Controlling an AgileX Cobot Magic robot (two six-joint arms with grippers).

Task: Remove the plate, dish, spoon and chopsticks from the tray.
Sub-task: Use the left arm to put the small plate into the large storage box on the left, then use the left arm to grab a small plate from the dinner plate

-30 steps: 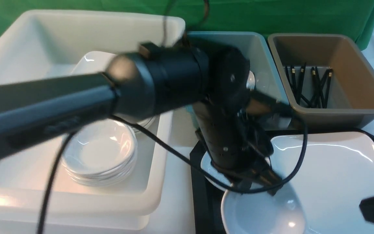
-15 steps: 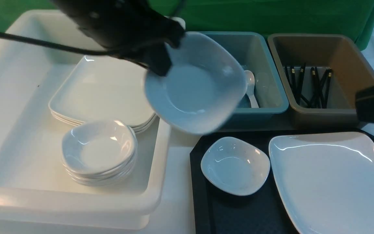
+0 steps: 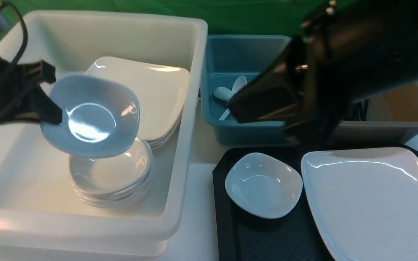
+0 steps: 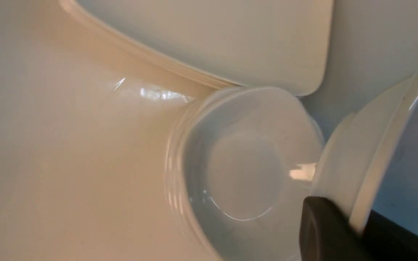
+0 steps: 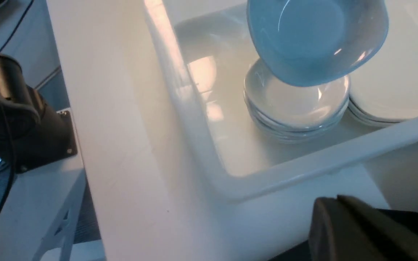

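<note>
The left gripper (image 3: 47,92) is clamped on the rim of a small glossy white dish (image 3: 93,116), which is tilted above the stacked white dishes (image 3: 111,181) near the large white plastic tub's (image 3: 180,203) near edge. The large square white plate (image 3: 372,203) lies at the black textured tray's (image 3: 267,239) right edge. The right gripper (image 3: 263,101) is shut and holds nothing.

My desk (image 3: 199,203) is a plain white surface, and four things lie directly on it. The black tray (image 3: 224,217) lies flat on the desk. To the left of the tray sits a large white tub (image 3: 181,152), with a narrow strip of bare desk between the two. Just behind the tray's far left corner stands a teal tub (image 3: 245,135), and behind the tray's far right part a brown tub (image 3: 390,127). Whether those two tubs touch each other I cannot tell. A little bare desk shows past the tray's far right corner, beside the brown tub.
</note>
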